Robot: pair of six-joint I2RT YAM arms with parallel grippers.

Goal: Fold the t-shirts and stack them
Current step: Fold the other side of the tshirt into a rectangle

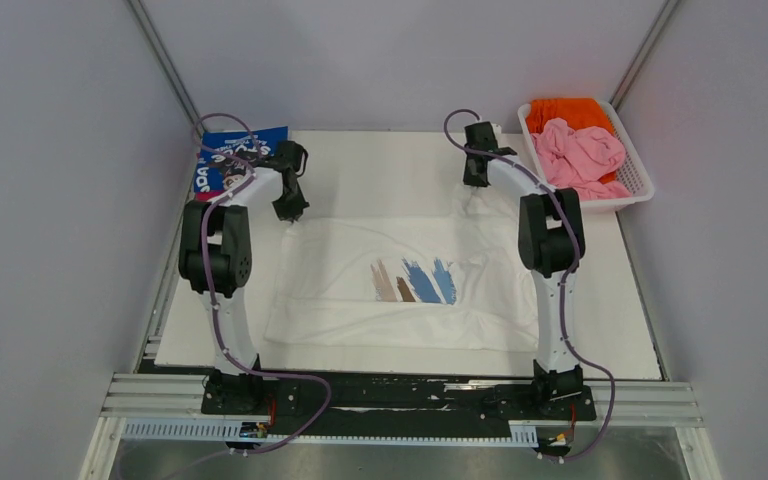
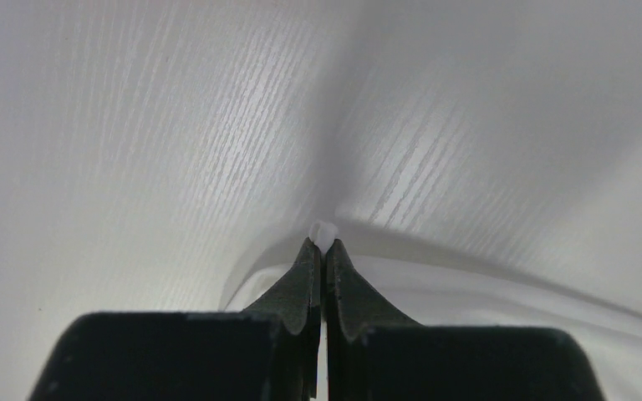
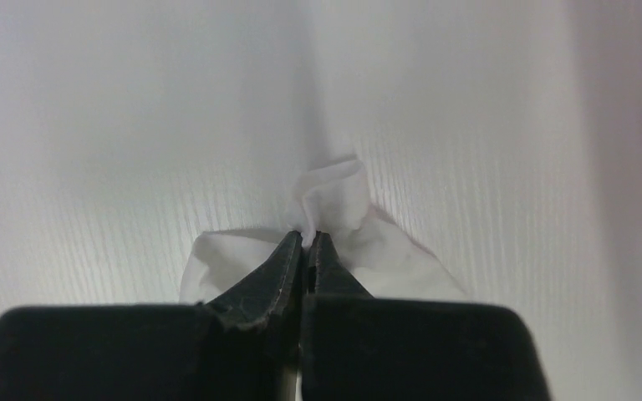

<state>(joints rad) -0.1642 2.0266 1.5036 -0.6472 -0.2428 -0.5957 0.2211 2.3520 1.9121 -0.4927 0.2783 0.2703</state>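
The white t-shirt [image 1: 400,290] is spread at mid-table, its far corners pinched by the left gripper [image 2: 323,244] and the right gripper [image 3: 308,241]. Beyond that edge the table surface [image 1: 380,160] is exposed. A pink tee [image 1: 580,155] and an orange tee [image 1: 565,112] are contained in the basket [image 1: 648,188]; a blue tee [image 1: 228,165] lies far left.

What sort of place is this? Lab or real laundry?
Probably a robot lab test cell: blank grey panels box in a white table, left arm and right arm sit on an aluminium rail, a basket of tees sits near the white t-shirt.
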